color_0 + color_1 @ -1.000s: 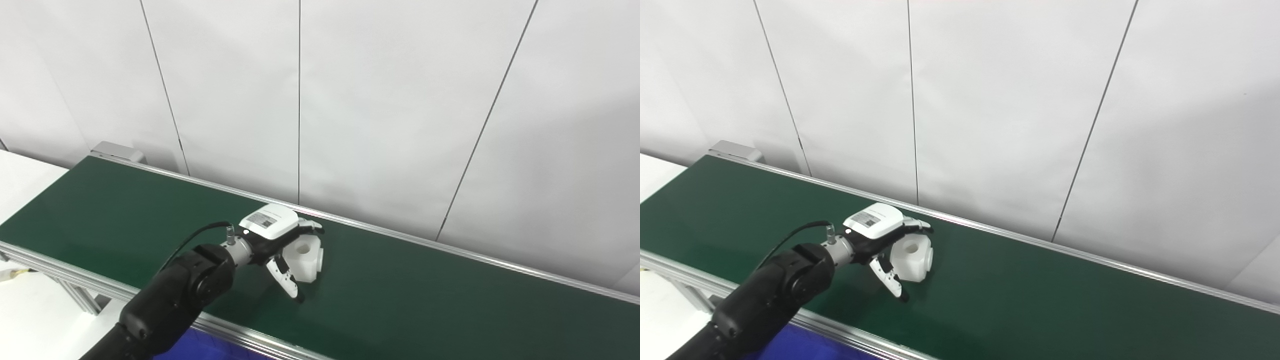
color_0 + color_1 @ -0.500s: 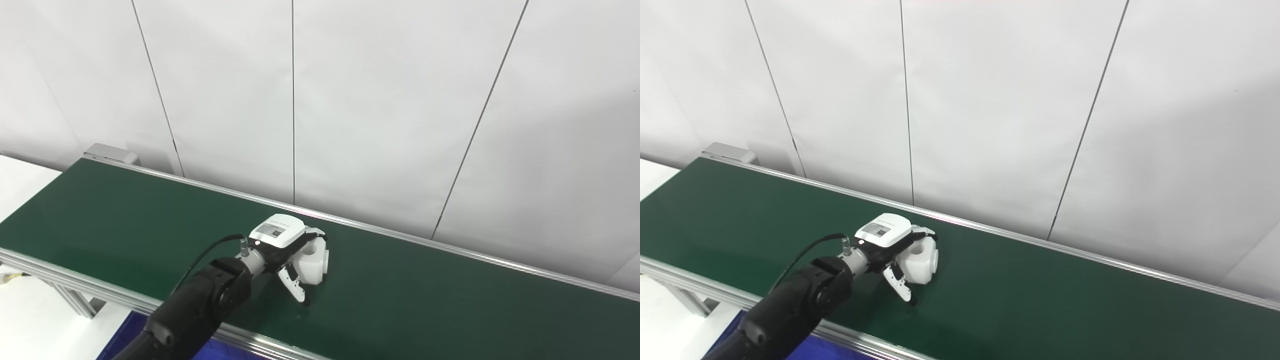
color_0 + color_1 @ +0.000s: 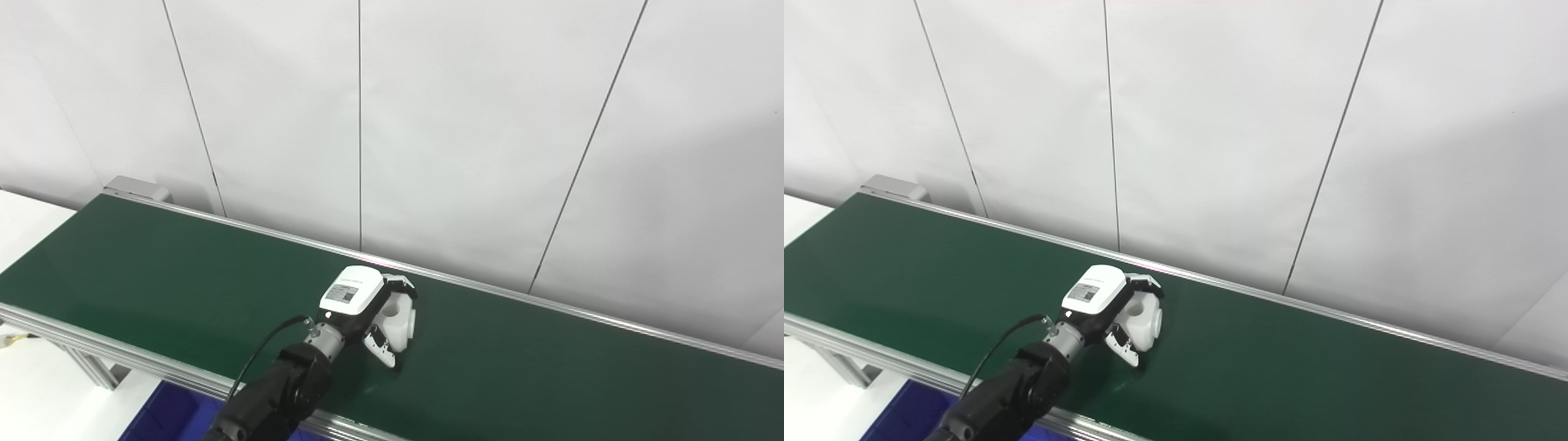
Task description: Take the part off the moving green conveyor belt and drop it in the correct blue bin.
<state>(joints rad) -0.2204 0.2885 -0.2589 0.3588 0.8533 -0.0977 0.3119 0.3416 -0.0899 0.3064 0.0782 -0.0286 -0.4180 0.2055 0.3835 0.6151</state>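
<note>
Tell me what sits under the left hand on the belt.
A white part with a round hole, on the green belt, left hand around it. Its underside and near side are covered.

Left arm: glossy black rounded forearm shell [image 3: 275, 392], entered at 6 o'clock. Silver metal wrist collar [image 3: 327, 335] joined it to the left hand [image 3: 367, 312]. Hand back was a white rounded plastic cover [image 3: 355, 289] with a printed label. Fingers [image 3: 381, 349] were white with black pads. Thin black cable [image 3: 269, 343] looped from a silver plug at the wrist toward 7 o'clock.
</note>
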